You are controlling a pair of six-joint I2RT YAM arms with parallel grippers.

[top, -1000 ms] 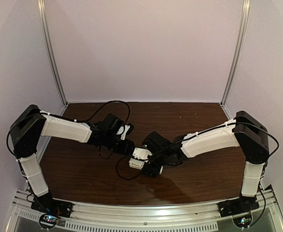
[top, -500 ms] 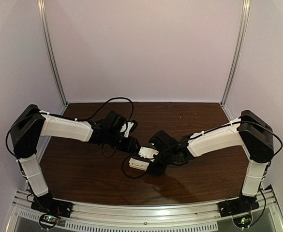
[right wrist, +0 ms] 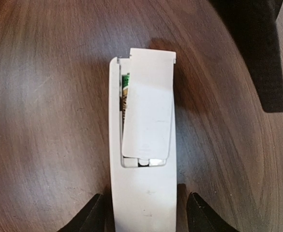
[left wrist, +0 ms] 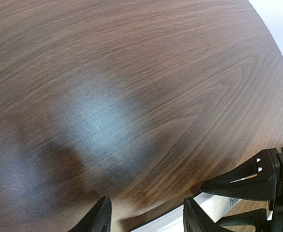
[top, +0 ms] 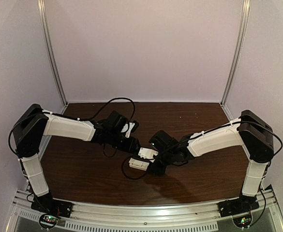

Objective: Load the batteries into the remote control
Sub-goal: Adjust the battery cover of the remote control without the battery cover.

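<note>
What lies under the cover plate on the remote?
A sliver of battery shows past the skewed cover plate, inside the remote control; the rest is covered.

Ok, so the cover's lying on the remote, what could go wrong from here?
1. The cover sits crooked on the remote and overhangs its end, with a battery showing along one side. Pressing it like this may jam it or strain its tabs.
2. The right tool is open astride the remote, not clamping it, so a push could slide the remote across the table.
3. The left tool hangs close by, so the two tools could collide.
</note>
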